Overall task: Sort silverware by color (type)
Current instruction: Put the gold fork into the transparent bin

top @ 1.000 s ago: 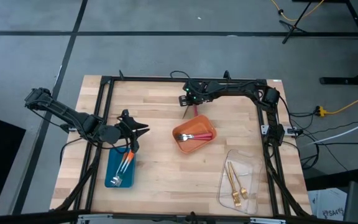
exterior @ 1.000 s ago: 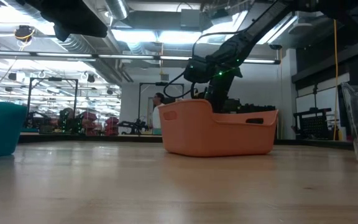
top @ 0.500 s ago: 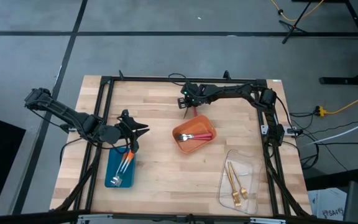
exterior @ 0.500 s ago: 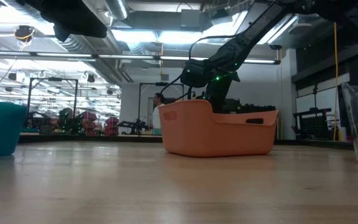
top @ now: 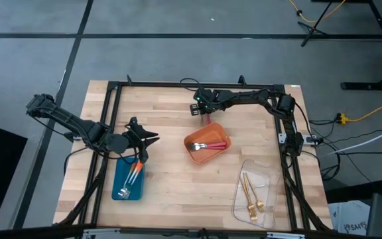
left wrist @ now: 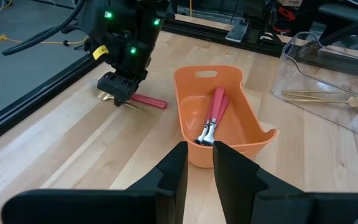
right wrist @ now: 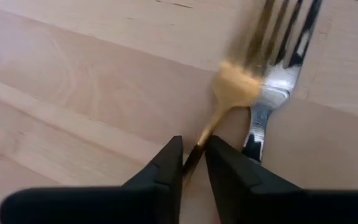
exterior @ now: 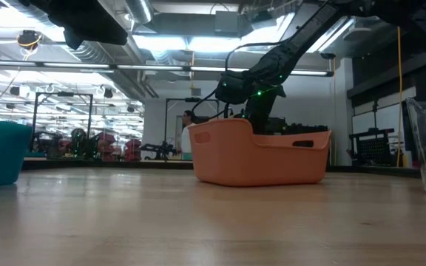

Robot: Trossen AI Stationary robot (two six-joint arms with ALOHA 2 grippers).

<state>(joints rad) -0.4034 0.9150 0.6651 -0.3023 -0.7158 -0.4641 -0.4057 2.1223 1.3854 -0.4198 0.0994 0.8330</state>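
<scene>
Gold all-metal fork (right wrist: 232,93) lies flat on the wooden tabletop (top: 164,109), its thin neck running straight between the fingertips of the right claw (right wrist: 193,151). Touching it on one side is a silver fork with a pink-red handle (right wrist: 272,74); the left wrist view shows that handle (left wrist: 148,101) sticking out from under the right claw (left wrist: 115,89).

Right claw: fingers narrow, pinched on the gold neck or very nearly so. Contact looks made; a firm hold cannot be confirmed.

Handling judgement: small, light, rigid, polished, so slippery. Lying flat, there is little height to bite on. The neck is the narrowest part and may twist or slide in the pads; nearer the middle of the handle should balance better. Risk: the silver fork alongside gets nudged or dragged up with it.

Already sorted: two pink-red-handled forks (left wrist: 211,118) in the orange plastic tray (left wrist: 241,84) just beside the right claw, gold forks (top: 251,196) in the clear plastic tray (top: 268,179), orange-handled forks (top: 132,176) in the blue tray (top: 119,174).

Left claw (left wrist: 199,163): narrow gap, nothing between the fingers, waiting above the blue tray.
</scene>
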